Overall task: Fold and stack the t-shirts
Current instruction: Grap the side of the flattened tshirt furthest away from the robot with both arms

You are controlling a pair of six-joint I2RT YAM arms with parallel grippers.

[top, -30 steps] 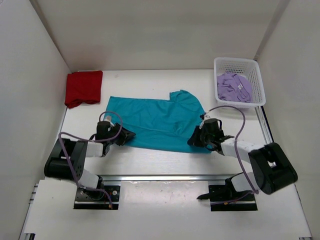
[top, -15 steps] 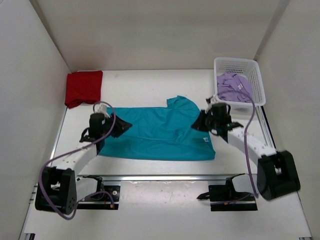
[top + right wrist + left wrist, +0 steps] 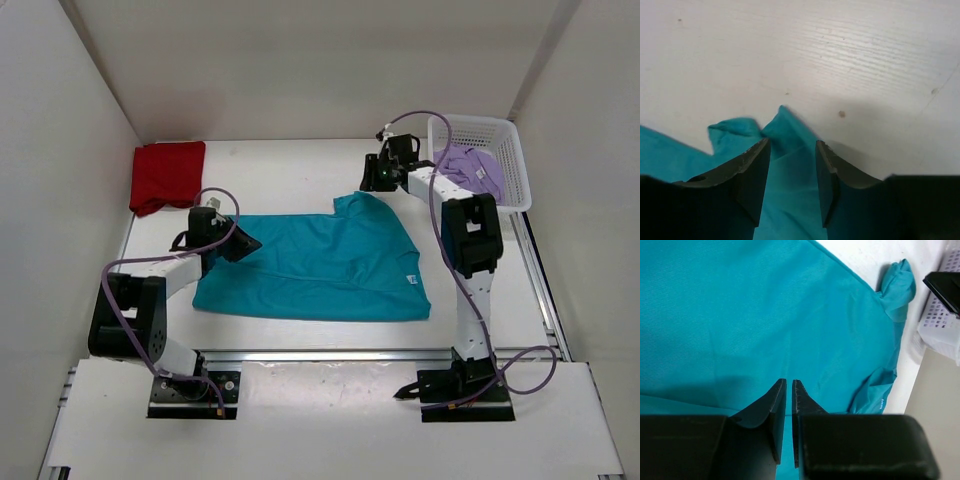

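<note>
Teal t-shirt [image 3: 320, 265], right tool [image 3: 792, 146] open, left tool [image 3: 789, 383] nearly closed

The left arm [image 3: 168, 272] and the right arm [image 3: 470, 300] are built of white links between chunky black joints. A lavender cable [image 3: 418, 113] loops loosely along each. Black base plates [image 3: 190, 393] are bolted at the desk's [image 3: 300, 170] near edge. The left fingers [image 3: 767, 405] and right fingers [image 3: 747, 170] are matte black wedges.

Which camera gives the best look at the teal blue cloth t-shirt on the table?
The top external view: the whole teal blue cloth t-shirt lies in view, partly folded. The left wrist view shows much of its body and a sleeve; the right wrist view only a bunched edge.
</note>
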